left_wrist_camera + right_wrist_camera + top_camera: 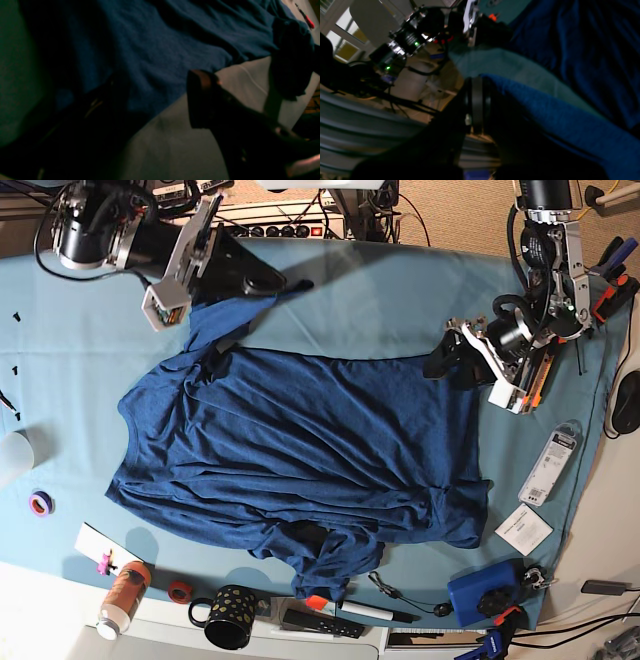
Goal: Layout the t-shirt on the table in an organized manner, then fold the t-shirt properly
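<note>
Surface: teal-covered counter (380, 295) fills the base view, cables and gear crowding its far edge.
Right hand: right hand (285, 283) sits at the counter's far corner, on the base view's left, clenched tight on a pulled-up fold of the t-shirt (300, 440); in its wrist view the blue cloth runs straight out from the closed fingers (477, 100).
Left hand: left hand (443, 358) is low at the shirt's edge on the base view's right, part open and holding nothing; its wrist view shows one dark finger (200, 100) over bare teal, the cloth's edge between the two.
Shirt: dark navy, spread broadly across the middle of the counter, wrinkled, one sleeve bunched toward the near edge.
Near edge: black spotted mug (228, 616), orange bottle (120, 598), a marker (365, 612), blue box (483, 595).
Right side: packaged item (555, 460) and a white card (523, 529) lie clear of the shirt.
Left side: purple tape roll (40, 503) sits apart.
</note>
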### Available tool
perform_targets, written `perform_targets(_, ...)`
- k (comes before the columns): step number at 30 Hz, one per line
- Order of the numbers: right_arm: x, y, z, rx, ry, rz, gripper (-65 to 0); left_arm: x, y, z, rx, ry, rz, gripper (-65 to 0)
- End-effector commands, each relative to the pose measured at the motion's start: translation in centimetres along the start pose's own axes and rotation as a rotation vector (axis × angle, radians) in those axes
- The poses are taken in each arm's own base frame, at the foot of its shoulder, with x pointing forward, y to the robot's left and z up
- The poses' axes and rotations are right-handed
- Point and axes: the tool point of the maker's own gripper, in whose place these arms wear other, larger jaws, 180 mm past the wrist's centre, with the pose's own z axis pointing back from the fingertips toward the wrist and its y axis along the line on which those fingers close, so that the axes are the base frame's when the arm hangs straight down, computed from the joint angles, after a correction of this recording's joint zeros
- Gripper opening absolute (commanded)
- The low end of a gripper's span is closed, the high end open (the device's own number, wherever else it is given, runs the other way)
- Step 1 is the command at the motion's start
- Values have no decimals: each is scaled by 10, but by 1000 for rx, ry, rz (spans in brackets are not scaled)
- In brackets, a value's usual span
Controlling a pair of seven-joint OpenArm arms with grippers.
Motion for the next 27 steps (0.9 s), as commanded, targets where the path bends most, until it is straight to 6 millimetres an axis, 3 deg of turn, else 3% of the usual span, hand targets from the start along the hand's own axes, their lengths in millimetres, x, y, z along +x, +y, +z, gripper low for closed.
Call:
perform_targets(1, 14, 5, 1, 21, -50, 26, -650, 14, -2, 3, -11, -44, -17, -285)
perform_targets(5, 33, -1, -6, 5, -116, 64, -650, 16, -2, 3, -10, -51, -17, -285)
perform_targets(13, 62, -33, -19, -174, -224, 117, -650, 16, -2, 3, -11, -54, -17, -285)
perform_targets(27, 34, -23, -85, -248, -18, 257, -650, 16, -2, 3, -11, -54, -17, -285)
